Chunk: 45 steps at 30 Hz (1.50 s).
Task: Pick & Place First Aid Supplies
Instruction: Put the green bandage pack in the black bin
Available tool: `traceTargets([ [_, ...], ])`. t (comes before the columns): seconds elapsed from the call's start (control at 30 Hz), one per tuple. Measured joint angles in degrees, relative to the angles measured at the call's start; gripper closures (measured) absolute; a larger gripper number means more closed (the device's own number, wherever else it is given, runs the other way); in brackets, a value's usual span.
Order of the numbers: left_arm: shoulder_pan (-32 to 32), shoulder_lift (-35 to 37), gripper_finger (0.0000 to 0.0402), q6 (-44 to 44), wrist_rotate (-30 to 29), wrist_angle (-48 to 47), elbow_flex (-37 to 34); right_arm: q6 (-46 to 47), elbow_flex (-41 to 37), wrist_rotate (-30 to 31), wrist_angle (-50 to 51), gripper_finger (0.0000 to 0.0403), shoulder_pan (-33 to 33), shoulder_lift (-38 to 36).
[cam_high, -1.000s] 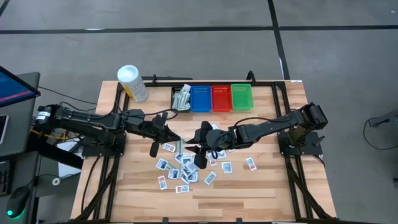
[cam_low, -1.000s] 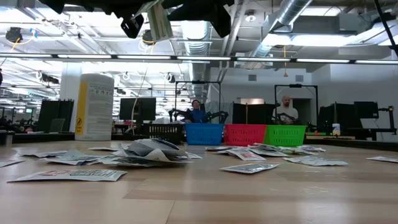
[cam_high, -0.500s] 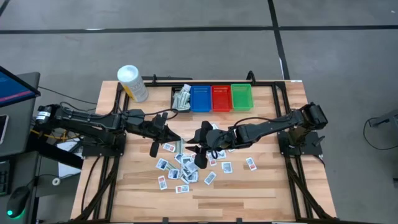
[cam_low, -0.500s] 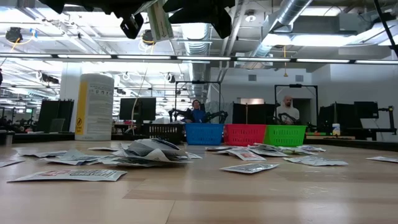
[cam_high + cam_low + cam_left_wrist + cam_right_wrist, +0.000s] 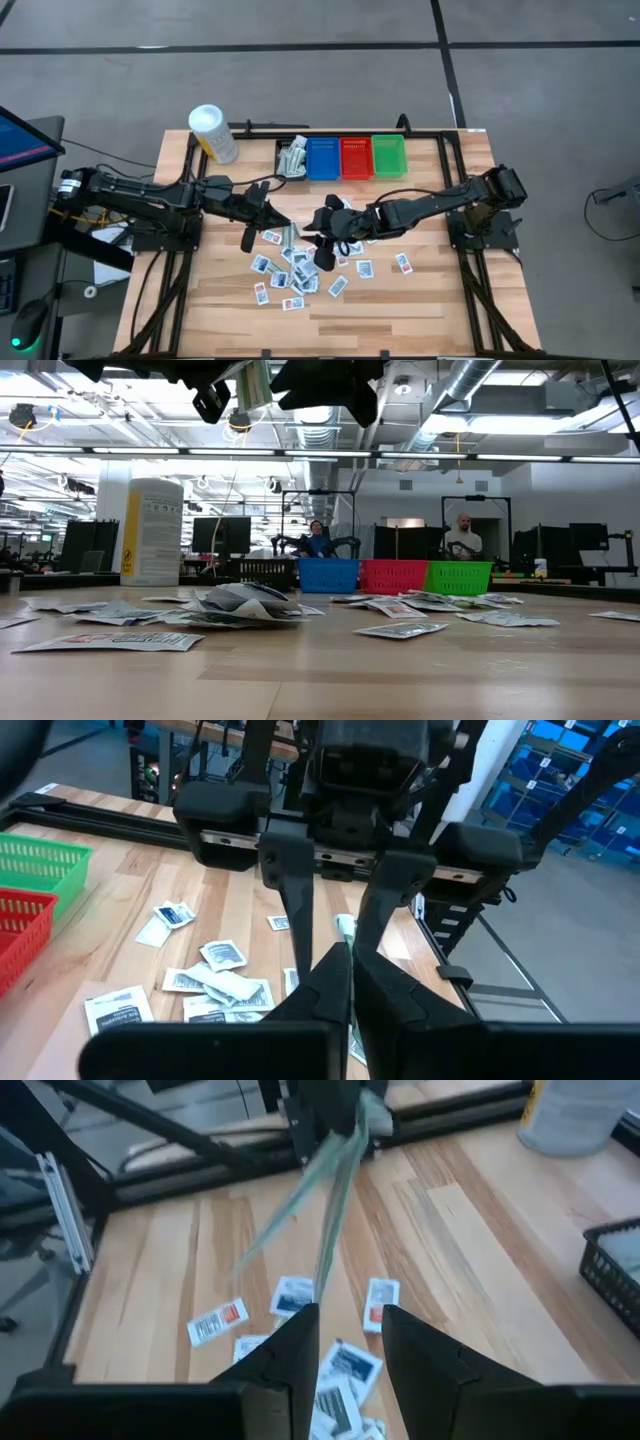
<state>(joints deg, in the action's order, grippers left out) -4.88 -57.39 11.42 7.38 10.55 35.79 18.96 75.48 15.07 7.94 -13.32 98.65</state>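
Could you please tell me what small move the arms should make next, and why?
Probably ease the right end effector forward until its open fingers straddle the packet dangling from the shut left end effector, since that packet hangs just ahead of it, seemingly for a handover.

Both arms are dark, nearly black, built of slender jointed links with thin black cables looping beside the left one. The left tool (image 5: pixel 350 965) has two tapering matte-black fingers on a pale metal rail between blocky black housings. The right tool (image 5: pixel 345 1342) shows two similar flat, dark fingers.
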Motion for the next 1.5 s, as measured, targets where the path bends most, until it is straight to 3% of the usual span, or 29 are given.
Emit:
traceTargets([
  [0.73,0.01,0.01,0.0388,1.53,-0.01,2.32,0.00,-1.97,0.00,0.00,-7.66,0.0298,1.09,-0.02],
  [0.83,0.01,0.01,0.0392,1.53,-0.02,2.36,0.00,-1.97,0.00,0.00,-7.65,0.0317,1.09,-0.02],
  [1.0,0.00,0.01,0.0389,1.53,-0.02,2.36,0.00,-2.15,0.00,-0.07,-7.47,0.0391,1.09,-0.02],
  [1.5,0.00,-0.02,0.0385,1.31,0.02,2.34,0.00,-2.40,0.04,-0.24,-6.48,0.0402,0.22,-0.02],
])
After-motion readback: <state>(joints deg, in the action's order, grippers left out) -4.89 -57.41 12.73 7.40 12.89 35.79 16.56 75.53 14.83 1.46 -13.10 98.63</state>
